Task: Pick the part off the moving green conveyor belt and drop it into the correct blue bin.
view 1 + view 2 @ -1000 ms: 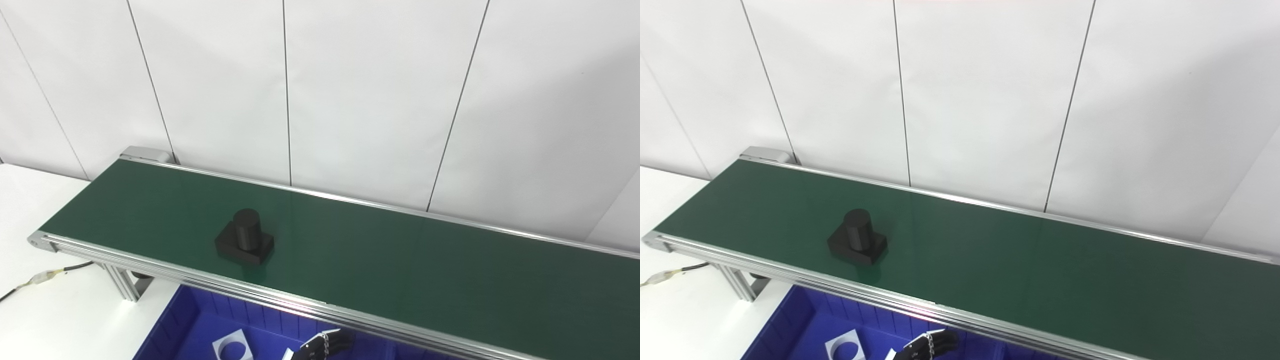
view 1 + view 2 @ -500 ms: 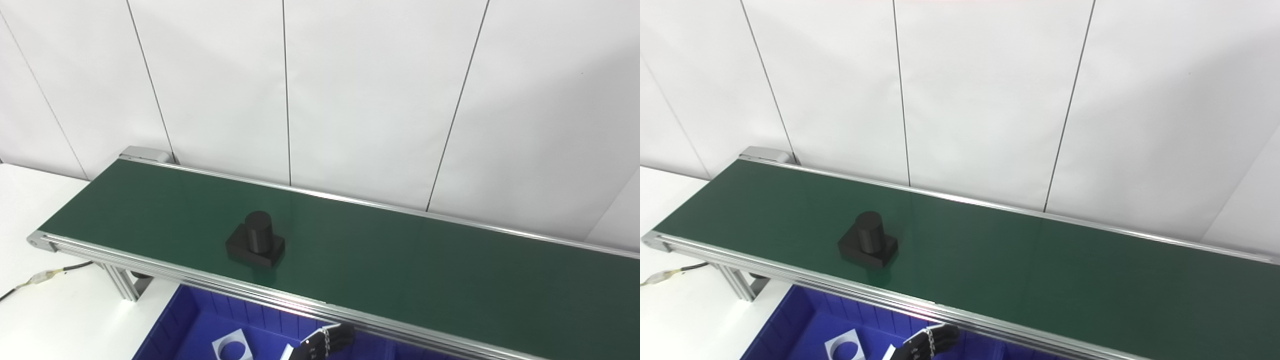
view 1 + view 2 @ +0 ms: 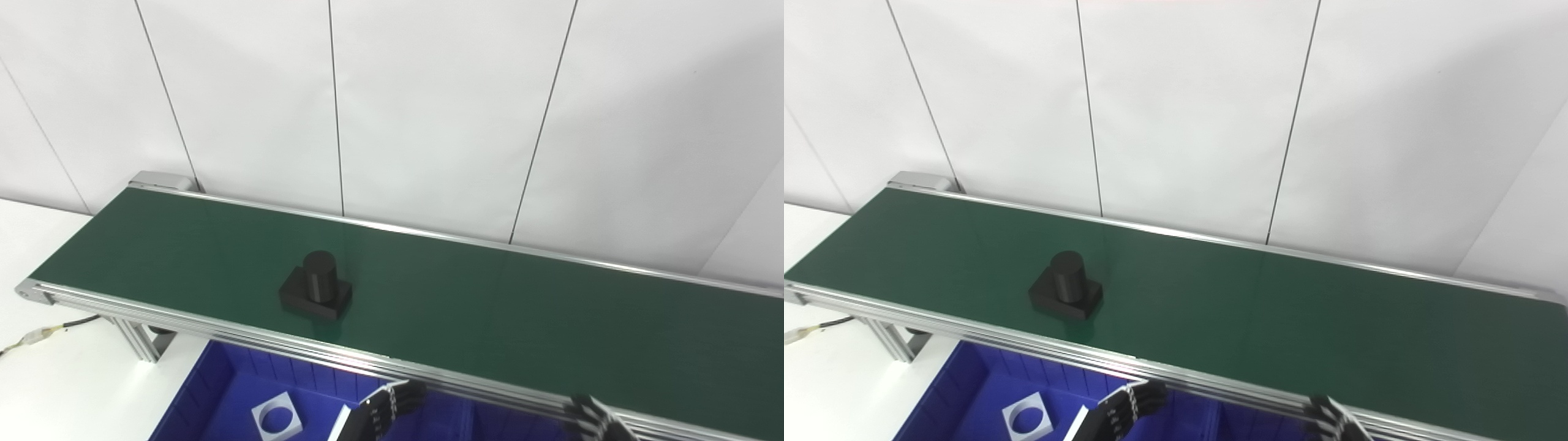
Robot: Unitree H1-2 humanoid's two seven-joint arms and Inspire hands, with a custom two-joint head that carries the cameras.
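Step in hand: pre-grasp. The black cylinder-on-square-base part [image 3: 316,286] rides the green conveyor belt [image 3: 490,306], untouched. Left hand [image 3: 386,410] and right hand [image 3: 591,419] wait below; finger spread apparently empty, indiscernible. Next: intercept the part, then the blue plastic bin [image 3: 214,398]

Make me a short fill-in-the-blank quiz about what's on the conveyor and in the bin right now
1. The black part sits on the ____ conveyor belt.
2. The part is a cylinder standing on a ____ base.
3. The white square plate with a round hole lies in the ____ bin.

Missing words: green; square; blue
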